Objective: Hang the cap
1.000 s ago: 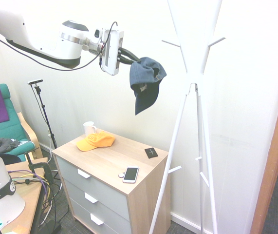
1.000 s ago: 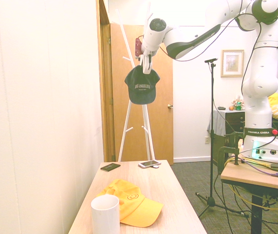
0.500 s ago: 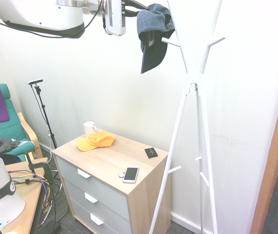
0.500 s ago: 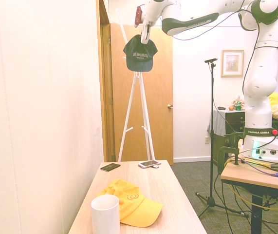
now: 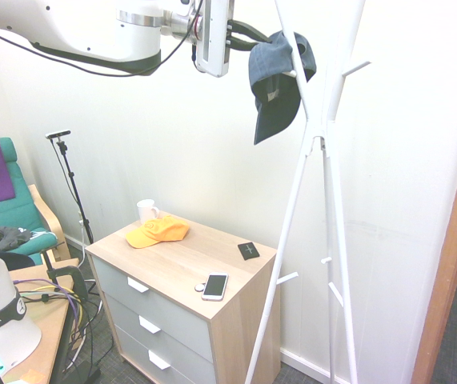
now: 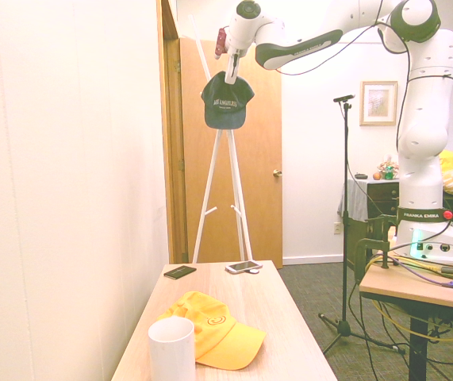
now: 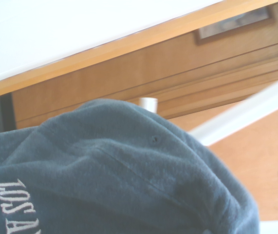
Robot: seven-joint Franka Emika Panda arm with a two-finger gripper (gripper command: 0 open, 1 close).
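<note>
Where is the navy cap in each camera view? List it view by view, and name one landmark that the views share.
First exterior view: the navy cap hangs top centre, against the white coat stand, brim down, held by the gripper.
Second exterior view: upper centre, lettering facing the camera, in front of the wooden door.
Wrist view: fills the lower half.
Shared landmark: the coat stand, in both exterior views.
</note>
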